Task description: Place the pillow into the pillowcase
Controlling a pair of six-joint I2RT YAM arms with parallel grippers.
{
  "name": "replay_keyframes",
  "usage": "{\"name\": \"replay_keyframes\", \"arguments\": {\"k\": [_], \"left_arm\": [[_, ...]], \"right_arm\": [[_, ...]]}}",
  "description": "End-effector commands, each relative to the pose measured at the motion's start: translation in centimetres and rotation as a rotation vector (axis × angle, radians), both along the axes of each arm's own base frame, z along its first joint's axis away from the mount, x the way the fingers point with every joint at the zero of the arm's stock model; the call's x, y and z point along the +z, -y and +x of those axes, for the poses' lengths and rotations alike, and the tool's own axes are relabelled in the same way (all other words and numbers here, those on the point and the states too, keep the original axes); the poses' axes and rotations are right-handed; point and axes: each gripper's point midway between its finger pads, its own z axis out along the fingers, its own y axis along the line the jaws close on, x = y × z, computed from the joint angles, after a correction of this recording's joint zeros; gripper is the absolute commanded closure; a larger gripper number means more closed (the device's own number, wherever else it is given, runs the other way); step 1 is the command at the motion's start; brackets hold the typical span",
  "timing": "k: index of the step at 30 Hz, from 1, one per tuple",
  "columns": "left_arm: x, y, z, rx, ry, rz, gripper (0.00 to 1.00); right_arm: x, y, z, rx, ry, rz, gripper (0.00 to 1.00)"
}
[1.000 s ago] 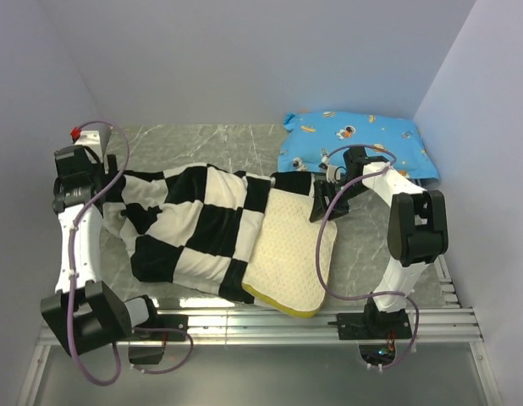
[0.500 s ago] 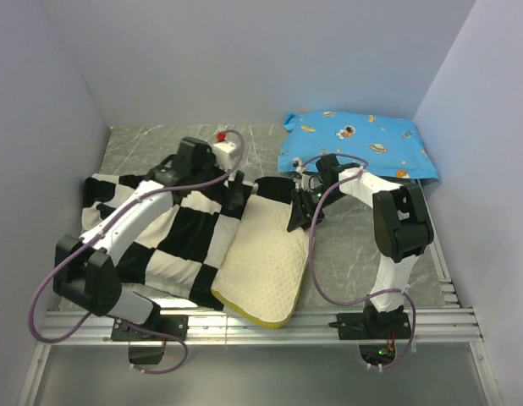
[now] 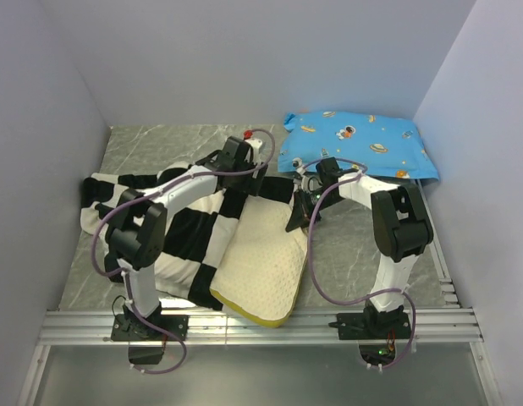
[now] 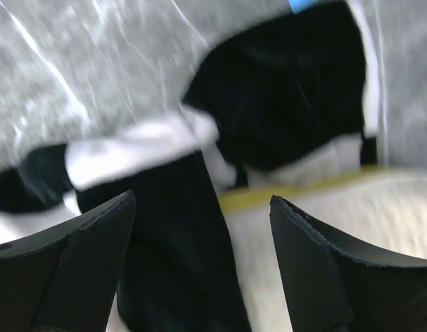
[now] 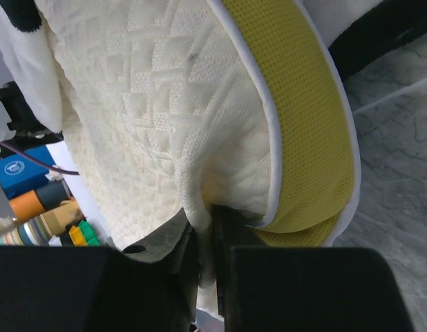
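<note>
**q_mark:** Grey marbled tabletop (image 3: 355,245), plain lilac walls (image 3: 244,59) all round. So where's everything sitting?

**yam_fan:** Biggest thing is the long black-and-white checkerboard fabric pillowcase (image 3: 194,241), rumpled across the left half of the table. Its open end points right. The cream, dotted rectangular pillow (image 3: 266,262) with olive-yellow piping lies right up against that end, angled down toward the front rail (image 3: 261,326). Almost all of it is outside the case, and I can't tell if the far corner is tucked under the black flap. The blue cartoon-print pillow (image 3: 359,139) sits in the back right corner, well clear of the action.

**q_mark:** And the arms?

**yam_fan:** On the wrist cam the right gripper (image 5: 206,235) is pinched tight on a fold of the pillow's cover, just beside the yellow edge band. I'd guess that's so it can steer and shove that end toward the opening. The left gripper (image 4: 203,263) hangs over the case's mouth with its jaws spread wide and nothing between them. Black fabric and the pillow's yellow edge are right below it. My read is that it's lining up to grab the top layer and hold the mouth open, since a floppy case won't gape by itself. The actual stuffing looks barely begun.
</note>
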Motion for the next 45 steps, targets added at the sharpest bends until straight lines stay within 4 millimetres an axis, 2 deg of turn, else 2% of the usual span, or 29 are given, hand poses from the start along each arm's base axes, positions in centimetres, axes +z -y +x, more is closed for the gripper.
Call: {"name": "replay_keyframes", "arguments": {"k": [1, 4, 8, 10, 11, 12, 13, 14, 15, 16, 18, 19, 20, 23, 27, 30, 31, 33, 34, 36, 37, 38, 39, 40, 41, 42, 43, 44, 45], "left_arm": [[1.5, 0.6, 3.5, 0.095, 0.096, -0.025, 0.16], [-1.0, 0.8, 4.0, 0.105, 0.041, 0.015, 0.17], [-3.7, 0.8, 3.5, 0.099, -0.024, 0.051, 0.25], [-4.5, 1.0, 3.4, 0.097, -0.061, 0.04, 0.4], [-4.7, 1.4, 3.2, 0.084, -0.082, 0.02, 0.51], [-4.4, 2.4, 2.9, 0.062, -0.113, -0.026, 0.73], [-4.6, 3.0, 2.9, 0.072, -0.155, -0.086, 0.85], [-4.0, 4.2, 2.6, 0.041, -0.181, -0.161, 1.0], [-3.2, 5.3, 2.3, 0.019, -0.194, -0.225, 1.0], [-0.5, 7.8, 1.8, -0.054, -0.18, -0.372, 1.0], [1.7, 9.7, 0.3, -0.123, -0.182, -0.499, 1.0], [4.6, 11.4, -0.9, -0.166, -0.188, -0.593, 1.0], [6.4, 12.5, -1.1, -0.197, -0.161, -0.656, 1.0], [10.9, 15.1, -2.3, -0.232, -0.159, -0.831, 1.0], [12.8, 17.1, -2.7, -0.19, -0.26, -0.982, 1.0], [12.0, 17.8, -2.2, -0.12, -0.321, -1.026, 1.0], [10.8, 17.8, -1.7, -0.092, -0.341, -1.021, 1.0], [9.4, 17.6, -0.7, -0.067, -0.332, -0.996, 1.0], [8.0, 17.1, 0.1, -0.076, -0.311, -0.962, 1.0], [7.4, 16.1, 0.9, -0.086, -0.309, -0.917, 0.73], [8.0, 14.4, 1.8, -0.102, -0.269, -0.899, 0.62], [8.2, 13.2, 2.0, -0.105, -0.249, -0.867, 0.45], [8.3, 11.8, 2.2, -0.098, -0.217, -0.828, 0.37], [10.8, 9.1, 3.0, -0.121, -0.09, -0.78, 0.31], [11.0, 7.3, 2.7, -0.108, -0.073, -0.734, 0.26], [10.7, 5.3, 2.3, -0.088, -0.06, -0.685, 0.2], [13.5, 2.0, 2.7, -0.079, 0.052, -0.646, 0.19], [13.0, 0.0, 1.9, -0.051, 0.03, -0.596, 0.18], [12.9, -1.9, 1.4, -0.033, 0.04, -0.552, 0.15]], "right_arm": [[0.4, -0.7, 1.2, -0.014, 0.097, 0.021, 0.87], [0.4, -0.5, 1.3, -0.03, 0.119, 0.021, 0.89], [0.4, -0.5, 1.5, -0.051, 0.136, 0.015, 0.95], [0.2, -0.4, 1.8, -0.068, 0.154, 0.007, 1.0], [0.2, -0.4, 1.9, -0.073, 0.161, 0.008, 1.0], [0.1, -0.5, 1.9, -0.086, 0.155, 0.007, 1.0], [0.1, -0.6, 2.4, -0.098, 0.176, 0.01, 1.0], [0.0, -0.6, 2.6, -0.116, 0.173, 0.003, 1.0], [-0.2, -0.7, 2.7, -0.121, 0.178, -0.001, 1.0], [0.0, -0.8, 3.2, -0.127, 0.2, 0.003, 1.0], [0.3, -1.1, 3.6, -0.146, 0.21, 0.005, 1.0], [0.8, -1.4, 4.1, -0.152, 0.232, 0.017, 1.0], [1.4, -1.6, 4.5, -0.169, 0.236, 0.027, 1.0], [4.0, -2.5, 5.8, -0.217, 0.28, 0.077, 1.0], [7.5, -3.0, 6.7, -0.271, 0.35, 0.139, 1.0], [8.9, -2.6, 7.2, -0.315, 0.394, 0.15, 1.0], [8.9, -2.3, 7.5, -0.338, 0.414, 0.14, 1.0], [8.3, -1.4, 8.1, -0.374, 0.411, 0.12, 1.0], [8.5, -1.2, 8.9, -0.384, 0.434, 0.127, 1.0], [7.0, -0.4, 10.1, -0.4, 0.426, 0.086, 1.0], [6.7, -0.3, 10.6, -0.396, 0.438, 0.077, 1.0], [6.1, 0.0, 11.5, -0.393, 0.452, 0.039, 1.0], [5.8, 0.1, 11.8, -0.385, 0.452, 0.028, 0.95], [5.7, 0.1, 12.1, -0.378, 0.452, 0.021, 0.89], [5.8, -0.1, 12.6, -0.367, 0.448, 0.011, 0.81], [6.2, -0.2, 12.7, -0.355, 0.441, 0.019, 0.57], [6.8, -0.3, 12.7, -0.347, 0.425, 0.017, 0.47], [7.2, -0.3, 12.4, -0.333, 0.428, 0.012, 0.41], [7.9, -0.3, 12.1, -0.323, 0.426, 0.016, 0.21]]}}
